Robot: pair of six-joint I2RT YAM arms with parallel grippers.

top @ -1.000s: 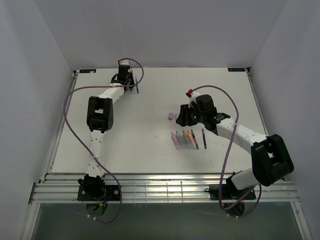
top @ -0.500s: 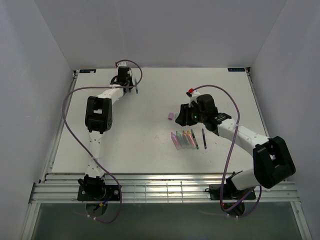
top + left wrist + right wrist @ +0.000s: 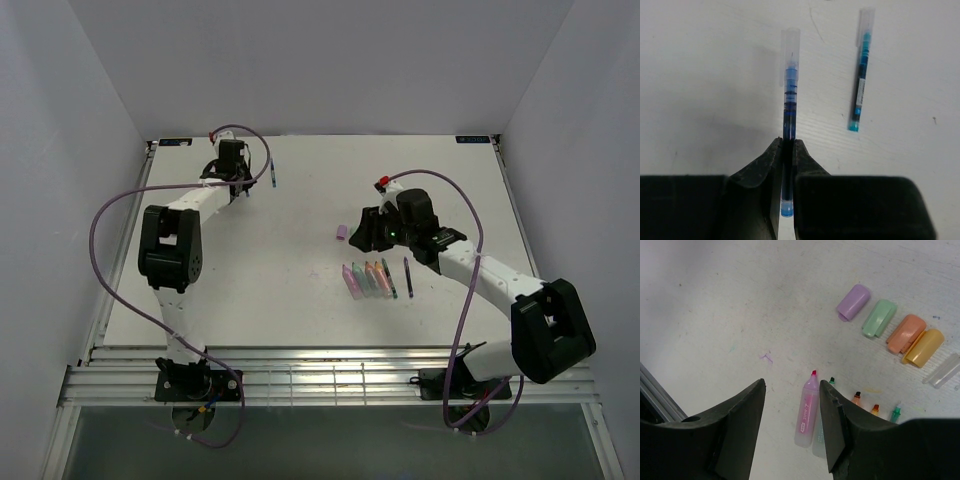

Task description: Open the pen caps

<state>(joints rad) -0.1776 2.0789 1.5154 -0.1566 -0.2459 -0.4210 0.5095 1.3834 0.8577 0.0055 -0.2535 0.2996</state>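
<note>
Caps (image 3: pixel 880 317) line the right wrist view's upper right, uncapped pens (image 3: pixel 807 415) bottom centre below the spread right pincer (image 3: pixel 792 390), bare surface (image 3: pixel 715 300) leftward. Left pincer (image 3: pixel 785 147) clamps a blue pen (image 3: pixel 789 95) near the surface's upper-left edge.

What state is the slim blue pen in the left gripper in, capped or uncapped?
Capped: the slim blue pen, clamped in the left gripper, has its clear plastic cap seated over the tip.
</note>
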